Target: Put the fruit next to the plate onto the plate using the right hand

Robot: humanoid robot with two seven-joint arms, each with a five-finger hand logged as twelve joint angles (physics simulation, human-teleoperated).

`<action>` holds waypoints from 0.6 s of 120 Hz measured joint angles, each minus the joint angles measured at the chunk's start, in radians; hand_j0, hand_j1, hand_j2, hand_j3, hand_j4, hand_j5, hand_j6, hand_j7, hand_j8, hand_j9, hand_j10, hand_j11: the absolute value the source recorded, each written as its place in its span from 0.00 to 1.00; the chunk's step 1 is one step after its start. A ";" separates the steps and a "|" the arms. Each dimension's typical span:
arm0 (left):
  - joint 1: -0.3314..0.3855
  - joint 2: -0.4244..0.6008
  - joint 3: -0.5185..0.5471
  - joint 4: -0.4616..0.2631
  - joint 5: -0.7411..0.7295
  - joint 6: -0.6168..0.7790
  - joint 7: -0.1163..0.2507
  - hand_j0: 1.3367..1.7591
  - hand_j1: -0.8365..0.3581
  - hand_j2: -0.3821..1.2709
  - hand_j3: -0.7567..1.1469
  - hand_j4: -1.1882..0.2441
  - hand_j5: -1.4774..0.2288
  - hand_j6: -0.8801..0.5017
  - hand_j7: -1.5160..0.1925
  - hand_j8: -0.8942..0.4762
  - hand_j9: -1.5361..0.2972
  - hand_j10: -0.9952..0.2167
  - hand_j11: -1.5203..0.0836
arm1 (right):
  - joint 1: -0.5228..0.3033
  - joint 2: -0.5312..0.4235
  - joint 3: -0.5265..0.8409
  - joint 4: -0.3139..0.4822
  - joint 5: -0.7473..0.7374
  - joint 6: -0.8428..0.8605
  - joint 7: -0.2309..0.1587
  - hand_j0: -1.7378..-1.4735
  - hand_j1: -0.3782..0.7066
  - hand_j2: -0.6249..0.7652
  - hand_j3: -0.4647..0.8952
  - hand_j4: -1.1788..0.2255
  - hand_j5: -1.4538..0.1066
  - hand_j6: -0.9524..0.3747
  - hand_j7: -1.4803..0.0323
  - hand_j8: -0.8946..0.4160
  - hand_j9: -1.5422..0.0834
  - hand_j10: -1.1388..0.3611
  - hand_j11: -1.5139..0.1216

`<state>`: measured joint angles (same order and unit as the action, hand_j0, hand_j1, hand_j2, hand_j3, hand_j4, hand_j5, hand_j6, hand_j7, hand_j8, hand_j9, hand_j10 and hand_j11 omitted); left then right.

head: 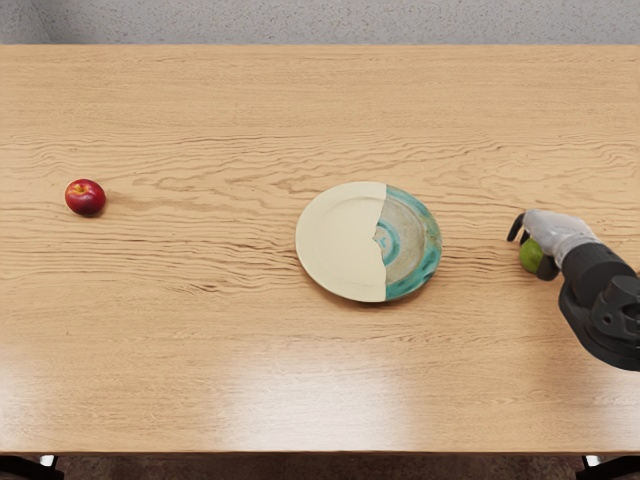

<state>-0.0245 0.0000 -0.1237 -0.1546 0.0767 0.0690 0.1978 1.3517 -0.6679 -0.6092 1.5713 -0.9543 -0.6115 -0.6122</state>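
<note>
head view: one camera, looking down at a slant on the table (200,380); light wood grain, spans the full frame width.
plate (340,240): round and lying flat, near mid-table, a bit right of centre. Left part plain cream, right part teal and brown glaze with a ring pattern.
green fruit (530,257): small, round, lime-coloured. It is right of the plate, clearly apart from its rim and near the table's right end. Only its lower-left part shows; the hand covers the rest.
right hand (548,238): pale grey, on a dark forearm (605,305) coming in from the right edge. It sits over the top of the green fruit with fingers curled down around it, closed on it. One dark digit shows at the hand's upper left.
fruit/table contact: cannot tell whether the green fruit rests on the wood or is just off it.
red fruit (85,197): apple-like, far left, well apart from the plate, small shadow to its right, no hand near it.
left arm: out of frame.
task status: green fruit beside the plate, not on it.
background: grey strip (320,20) beyond the far table edge.
</note>
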 joint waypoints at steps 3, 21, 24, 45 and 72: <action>0.000 0.000 0.000 0.000 0.000 0.000 0.000 0.76 0.99 0.23 0.40 0.83 0.87 0.64 0.89 0.65 0.84 0.82 0.95 | 0.000 0.001 0.000 -0.001 0.000 0.000 0.000 0.31 0.54 0.38 0.34 0.49 0.53 0.35 0.57 0.35 0.56 0.44 0.54; 0.000 0.000 0.001 0.000 0.000 0.000 0.000 0.76 0.99 0.23 0.40 0.83 0.87 0.64 0.89 0.65 0.84 0.82 0.95 | -0.002 0.005 0.000 -0.003 0.001 -0.001 0.000 0.31 0.56 0.42 0.34 0.46 0.50 0.35 0.53 0.38 0.52 0.41 0.50; 0.000 0.000 0.001 0.000 0.000 0.000 0.000 0.76 0.99 0.23 0.40 0.83 0.87 0.64 0.89 0.65 0.84 0.82 0.95 | -0.002 0.005 0.000 -0.004 0.001 -0.001 0.000 0.32 0.57 0.43 0.34 0.45 0.49 0.35 0.52 0.38 0.51 0.40 0.50; 0.000 0.000 0.001 0.000 0.000 0.000 0.000 0.76 0.99 0.23 0.40 0.83 0.87 0.64 0.89 0.65 0.84 0.82 0.95 | 0.009 0.021 0.000 -0.001 0.004 0.000 0.001 0.31 0.58 0.51 0.34 0.42 0.45 0.33 0.48 0.36 0.48 0.38 0.46; -0.001 0.000 0.001 0.001 0.000 0.000 0.000 0.76 0.99 0.23 0.40 0.83 0.87 0.64 0.89 0.65 0.84 0.82 0.95 | 0.061 0.013 0.000 0.026 0.010 0.001 0.001 0.31 0.57 0.56 0.34 0.41 0.43 0.30 0.46 0.34 0.46 0.36 0.44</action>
<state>-0.0259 0.0000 -0.1224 -0.1537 0.0767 0.0690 0.1979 1.4130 -0.6549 -0.6089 1.5975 -0.9447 -0.6106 -0.6109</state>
